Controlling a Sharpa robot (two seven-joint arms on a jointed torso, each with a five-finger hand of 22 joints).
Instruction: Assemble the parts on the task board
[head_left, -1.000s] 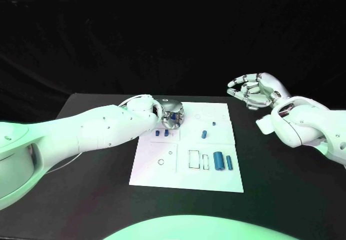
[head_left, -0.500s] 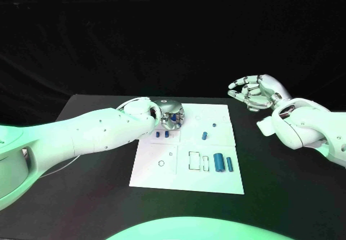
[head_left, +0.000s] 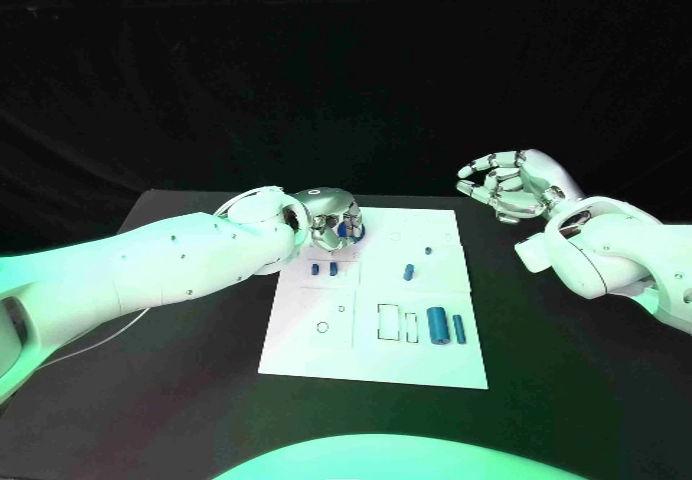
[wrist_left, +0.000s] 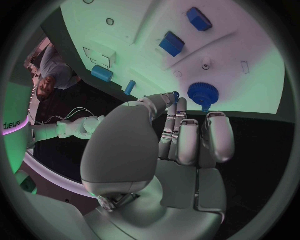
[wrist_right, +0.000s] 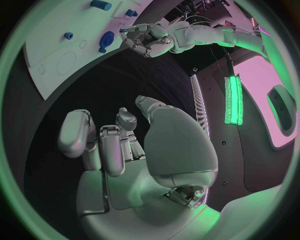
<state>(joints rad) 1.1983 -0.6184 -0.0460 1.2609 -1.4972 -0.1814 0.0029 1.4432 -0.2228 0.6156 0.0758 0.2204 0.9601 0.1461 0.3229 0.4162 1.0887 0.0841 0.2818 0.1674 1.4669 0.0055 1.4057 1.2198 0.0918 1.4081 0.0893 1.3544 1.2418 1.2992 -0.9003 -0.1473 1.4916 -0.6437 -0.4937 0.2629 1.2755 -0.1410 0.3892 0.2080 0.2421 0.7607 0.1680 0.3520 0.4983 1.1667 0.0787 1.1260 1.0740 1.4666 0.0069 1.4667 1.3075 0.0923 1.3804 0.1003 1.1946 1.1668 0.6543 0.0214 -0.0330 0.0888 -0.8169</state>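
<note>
No writing legible on the task board (head_left: 378, 350) — left hand (head_left: 329, 222) pinches a blue part (wrist_left: 175, 95).

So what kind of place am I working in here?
Most likely a robotics lab or demo bench: a black table against a black backdrop, a white task board with small blue parts, and coloured light strips seen from the right wrist.

black table (head_left: 173, 380), white task board (head_left: 325, 350) lying flat at its middle
</note>
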